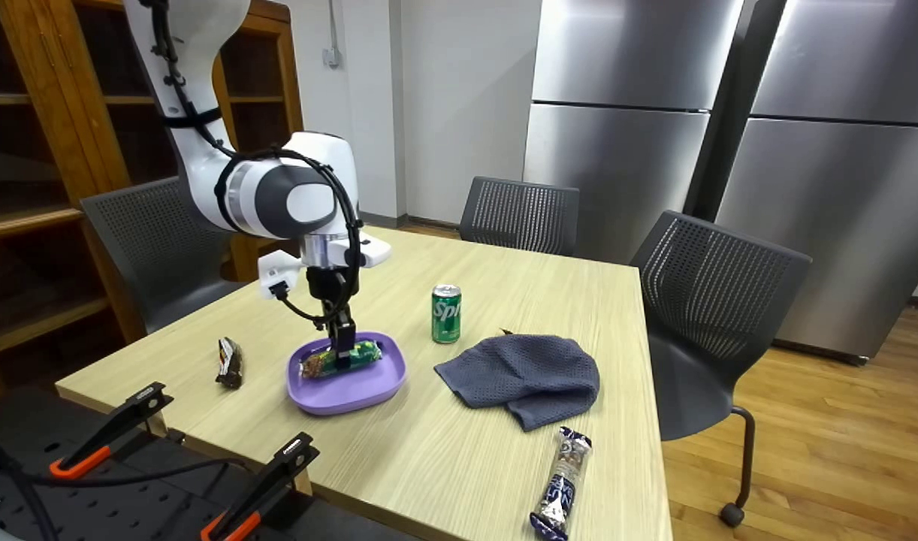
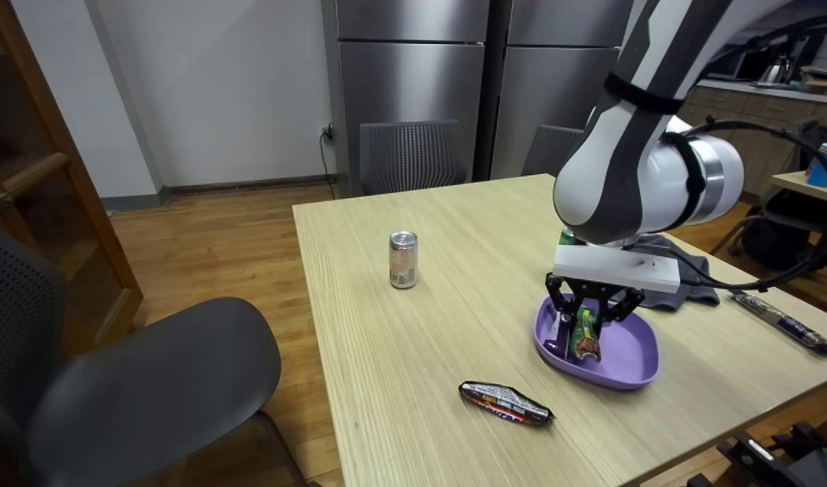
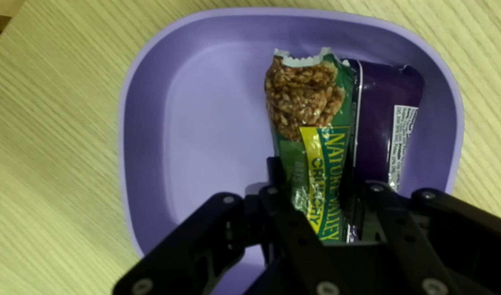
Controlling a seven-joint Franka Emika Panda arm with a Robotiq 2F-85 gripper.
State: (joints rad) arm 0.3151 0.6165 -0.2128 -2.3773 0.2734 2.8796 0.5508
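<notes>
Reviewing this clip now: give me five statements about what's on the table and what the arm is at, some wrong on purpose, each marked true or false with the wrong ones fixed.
1. The jaws stand on both sides of the green granola bar. True.
2. A dark purple packet lies beside the green granola bar in the purple dish. True.
3. The green soda can is lying on its side. False: the green soda can stands upright.
4. A brown-wrapped bar lies on the table, outside the purple dish. True.
5. The dark gray cloth is inside the purple dish. False: the dark gray cloth lies on the table, apart from the dish.
</notes>
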